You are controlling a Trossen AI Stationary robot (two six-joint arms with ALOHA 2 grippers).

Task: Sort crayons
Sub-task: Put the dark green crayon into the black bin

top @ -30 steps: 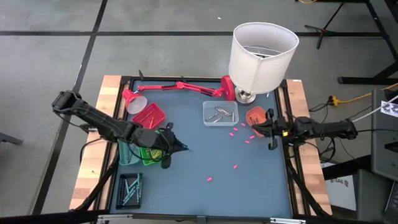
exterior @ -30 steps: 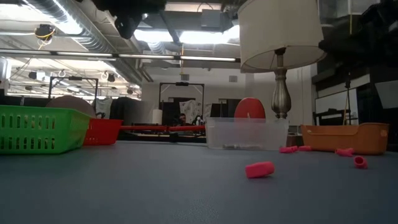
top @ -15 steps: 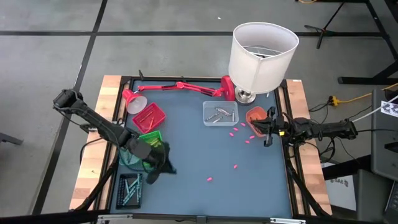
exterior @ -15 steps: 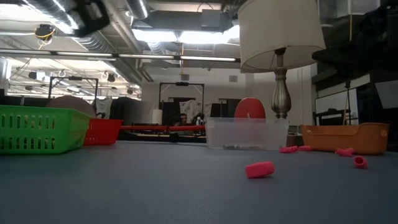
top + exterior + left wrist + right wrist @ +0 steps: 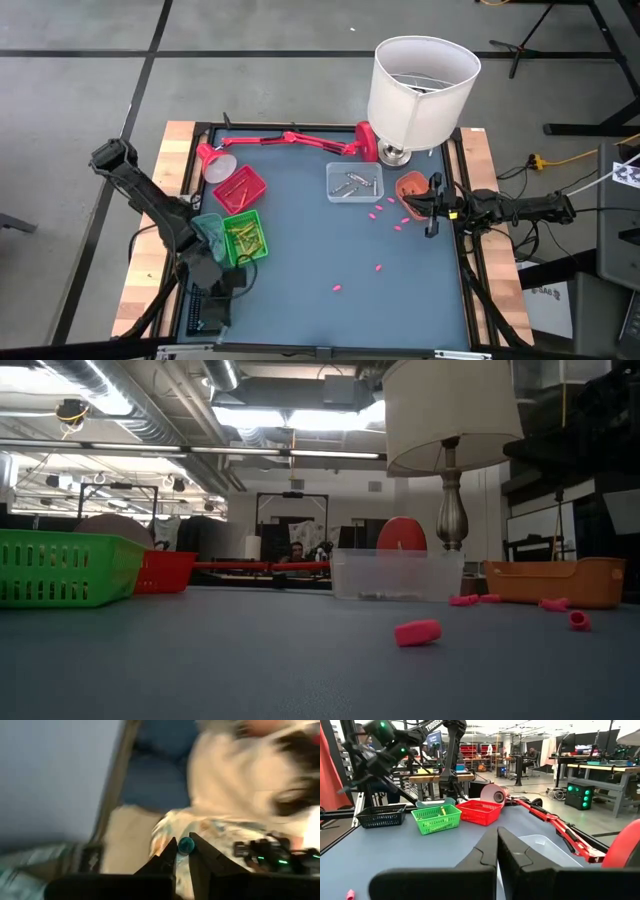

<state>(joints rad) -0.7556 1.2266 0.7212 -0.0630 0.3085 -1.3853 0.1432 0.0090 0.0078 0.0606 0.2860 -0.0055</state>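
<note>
Two dark jointed arms, black cabling, green indicator lights, dark tapered fingers (image 5: 512,851).

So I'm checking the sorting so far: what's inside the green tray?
The green tray holds several yellow crayons lying loose on its floor, seen from above. Nothing covers it; its mesh wall hides the contents in the low view.

Robotics lab: workbenches (image 5: 592,767), exposed ducts (image 5: 120,410).
</note>
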